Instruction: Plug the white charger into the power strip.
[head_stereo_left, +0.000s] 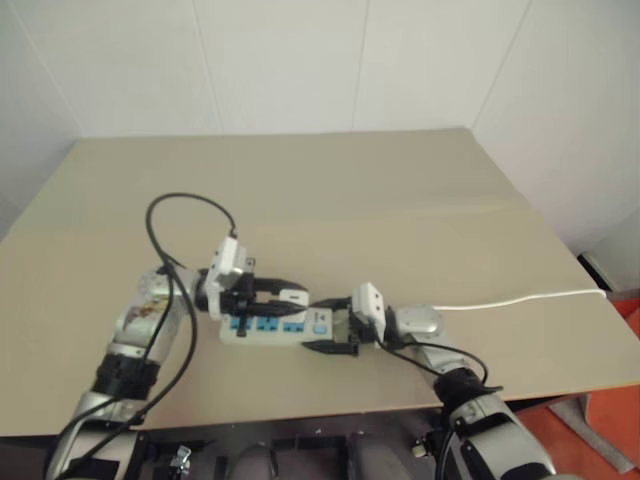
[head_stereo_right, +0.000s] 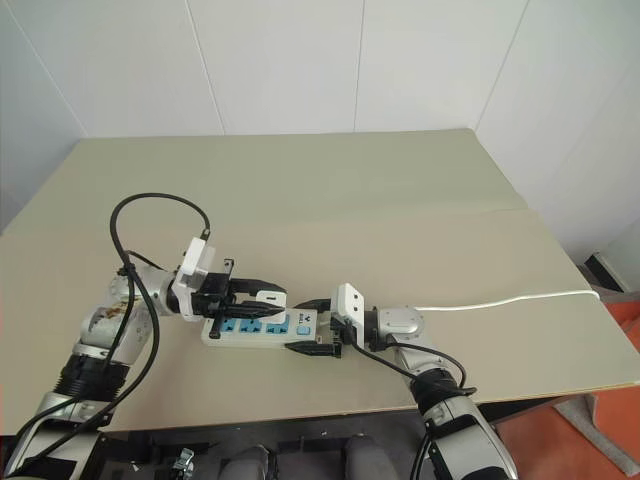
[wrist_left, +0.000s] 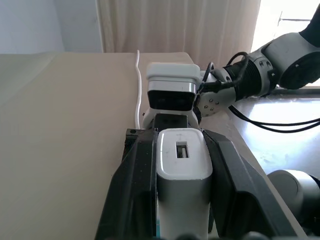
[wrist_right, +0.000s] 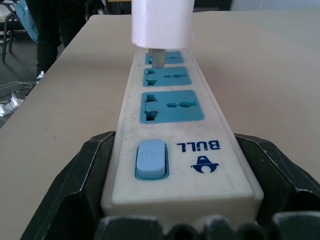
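Left claw (wrist_left: 182, 200): clenched on white charger (wrist_left: 183, 165), prongs still in the air above the strip. Right claw (wrist_right: 182, 200): clamped around power strip (wrist_right: 172, 130) at its switch end, at 6 o'clock on surface (head_stereo_left: 400, 230). Charger to be kept upright, pressed straight down

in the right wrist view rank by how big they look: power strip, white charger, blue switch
1. power strip
2. white charger, partly cut off at the frame's edge and farther from the camera, so true size is unsure
3. blue switch

Even, soft indoor light, faint shadows, bright window glare in left wrist view, slightly hazy focus.
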